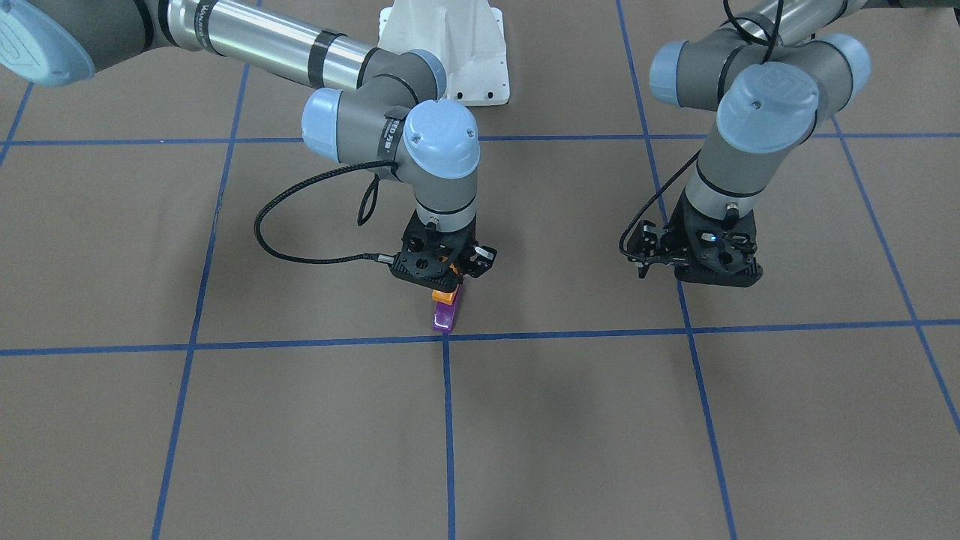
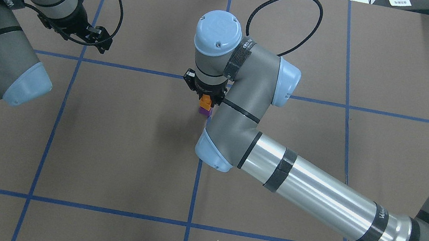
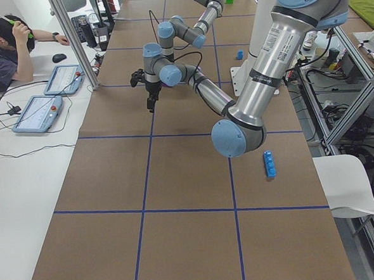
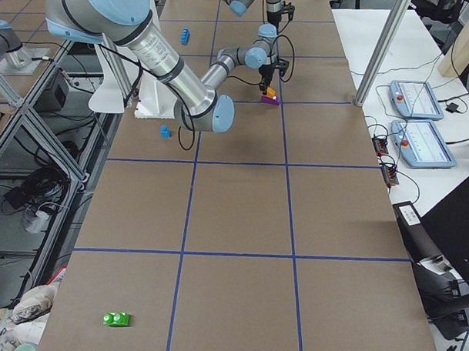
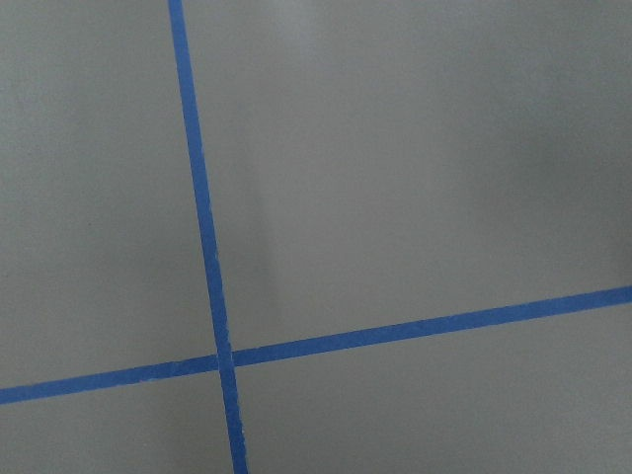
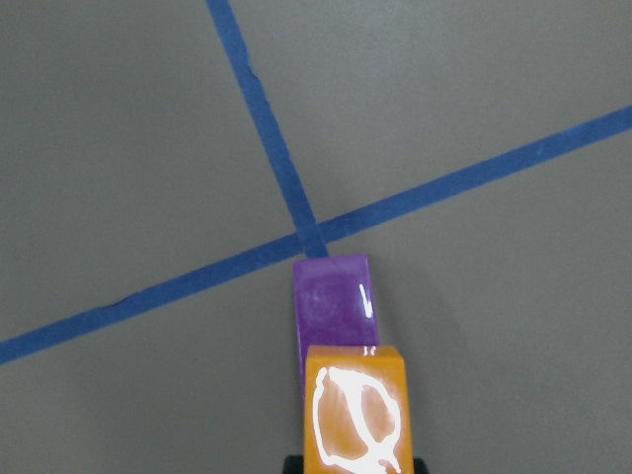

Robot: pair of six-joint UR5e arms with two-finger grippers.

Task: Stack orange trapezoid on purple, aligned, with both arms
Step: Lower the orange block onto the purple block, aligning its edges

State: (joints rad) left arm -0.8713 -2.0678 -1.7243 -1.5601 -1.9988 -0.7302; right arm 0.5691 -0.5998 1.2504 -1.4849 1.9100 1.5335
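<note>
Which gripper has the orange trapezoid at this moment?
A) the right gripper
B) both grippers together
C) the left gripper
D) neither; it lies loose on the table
A: the right gripper is closed on the orange trapezoid directly above the purple brick, while the left gripper hangs well apart from both bricks, with nothing visible in it.

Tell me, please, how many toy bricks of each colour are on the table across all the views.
Orange: 1, the orange trapezoid
Purple: 1, the purple brick
Blue: 2, the long blue brick and the small blue brick
Green: 1, the green brick
Total: 5
</note>
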